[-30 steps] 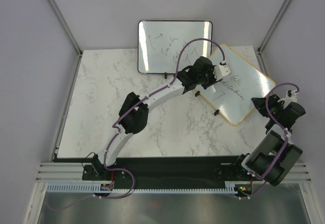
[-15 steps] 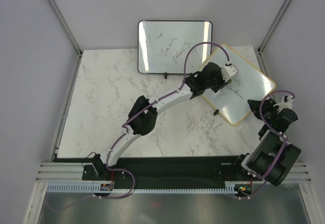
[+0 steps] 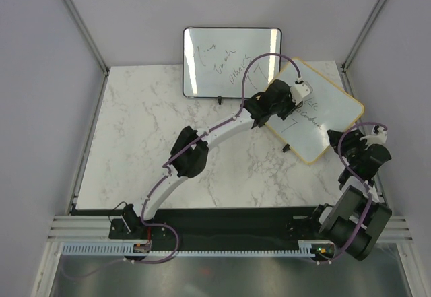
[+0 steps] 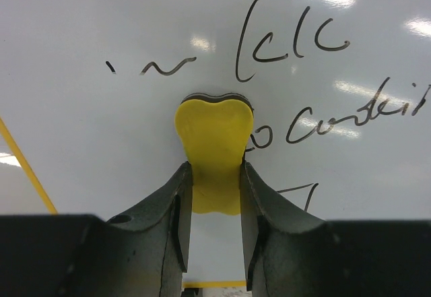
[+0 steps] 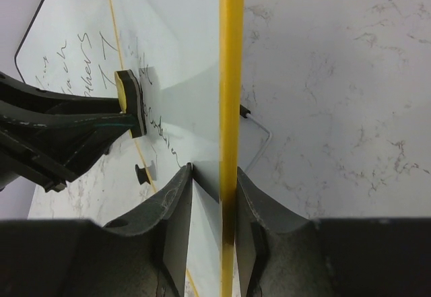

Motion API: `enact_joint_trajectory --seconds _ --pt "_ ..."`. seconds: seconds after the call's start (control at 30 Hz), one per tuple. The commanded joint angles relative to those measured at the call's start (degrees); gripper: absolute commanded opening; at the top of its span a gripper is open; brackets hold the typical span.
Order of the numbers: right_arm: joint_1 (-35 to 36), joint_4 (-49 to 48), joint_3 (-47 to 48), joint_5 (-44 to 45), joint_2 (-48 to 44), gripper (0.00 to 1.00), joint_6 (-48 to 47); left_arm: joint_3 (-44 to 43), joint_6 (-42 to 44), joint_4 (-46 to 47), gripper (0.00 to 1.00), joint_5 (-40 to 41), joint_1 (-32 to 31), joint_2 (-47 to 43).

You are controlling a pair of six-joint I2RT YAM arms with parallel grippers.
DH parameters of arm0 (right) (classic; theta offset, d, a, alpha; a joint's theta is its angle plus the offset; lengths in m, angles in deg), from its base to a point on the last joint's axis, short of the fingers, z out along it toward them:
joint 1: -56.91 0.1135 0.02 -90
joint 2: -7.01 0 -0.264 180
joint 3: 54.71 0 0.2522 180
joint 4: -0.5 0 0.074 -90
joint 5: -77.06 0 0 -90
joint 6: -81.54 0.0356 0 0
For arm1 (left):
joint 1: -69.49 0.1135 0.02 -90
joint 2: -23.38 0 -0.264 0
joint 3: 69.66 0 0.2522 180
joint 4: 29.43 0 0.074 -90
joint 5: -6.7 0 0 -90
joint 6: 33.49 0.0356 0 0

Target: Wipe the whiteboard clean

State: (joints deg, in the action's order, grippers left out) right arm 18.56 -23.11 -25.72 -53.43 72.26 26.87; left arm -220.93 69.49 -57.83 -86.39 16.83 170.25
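**Edges and clearance**
- The bench (image 3: 135,142) is closed in by pale wall panels on the left, far and right sides, with a metal post in each far corner.
- The widest open stretch of bench lies on the left, between the left arm and the left wall.
- The whiteboard (image 3: 330,112) sits at the far right of the bench, turned diagonally. Its right corner is close to the right wall.
- Its far-left corner is near the lower right corner of the black-framed whiteboard (image 3: 222,54), which stands at the far edge of the bench.

**Count**
- Two whiteboards, two arms, one eraser (image 4: 214,142).

**Claw state**
- Left claw (image 3: 294,104): closed on the eraser, one finger on each flank. The eraser's face is pressed flat on the writing surface, among the black handwriting.
- Right claw (image 5: 214,189): clamped across the whiteboard's near right edge. One finger is on the writing face and the other is behind the frame.

**Materials and shapes**
- Bench: white with grey marble veining, matte.
- Whiteboard: rectangular, glossy white face that reflects the lamps, light tan frame with rounded corners. A small black foot (image 3: 286,149) is at its lower left edge, and a thin bent wire (image 5: 261,132) is visible behind the board.
- Eraser: yellow body with a lobed top and a thin dark pad layer against the board.
- Fingers: dark, smooth, curved inward.
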Motion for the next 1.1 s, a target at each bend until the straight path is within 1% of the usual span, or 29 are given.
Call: enact_joint_trajectory --seconds 0.0,0.2,0.37,0.43,0.47,0.53,0.63,0.67,0.73,0.8,1.0,1.07 --pt "0.64 -1.66 -0.37 1.20 -2.15 0.36 -1.49 -2.50 -1.81 0.30 0.02 -0.59 0.72 2.45" --pt "0.73 -2.62 -0.81 0.59 -1.18 0.34 -0.44 -2.15 -2.34 1.54 0.02 -3.93 0.63 3.69" --pt "0.73 -5.78 -2.48 -1.60 0.05 0.27 1.58 -2.59 -3.83 1.54 0.02 -8.68 0.19 3.16" --pt "0.73 -6.93 -2.83 -2.49 -0.39 0.26 1.85 -2.58 -3.92 1.19 0.02 -9.91 -0.24 2.99" --pt "0.73 -7.19 -3.00 -2.58 -0.83 0.23 1.93 -2.67 -3.92 1.10 0.02 -9.83 -0.33 2.90" --pt "0.73 -7.90 -3.09 -2.58 -0.92 0.21 1.58 -3.11 -4.09 0.92 0.02 -10.44 -0.60 2.90" --pt "0.73 -8.42 -2.48 -3.36 0.31 0.15 1.06 -3.46 -4.01 0.75 0.02 -11.50 -1.04 2.99" --pt "0.73 -8.69 -2.39 -3.72 0.75 0.09 1.14 -3.38 -3.57 0.75 0.02 -11.58 -1.12 2.90" --pt "0.73 -8.87 -1.95 -4.16 1.54 0.03 0.97 -3.03 -2.96 0.92 0.02 -11.67 -1.74 3.07" --pt "0.73 -9.48 -2.04 -4.16 1.72 0.00 0.88 -2.68 -2.95 1.36 0.02 -11.67 -2.44 3.25" --pt "0.82 -8.96 -2.39 -2.93 -0.21 0.00 0.00 -3.81 -5.23 1.71 0.02 -13.69 -8.15 4.04" --pt "0.73 -8.43 -2.39 -2.67 -1.00 0.00 -0.26 -5.39 -7.94 1.71 0.02 -13.96 -9.12 4.30"
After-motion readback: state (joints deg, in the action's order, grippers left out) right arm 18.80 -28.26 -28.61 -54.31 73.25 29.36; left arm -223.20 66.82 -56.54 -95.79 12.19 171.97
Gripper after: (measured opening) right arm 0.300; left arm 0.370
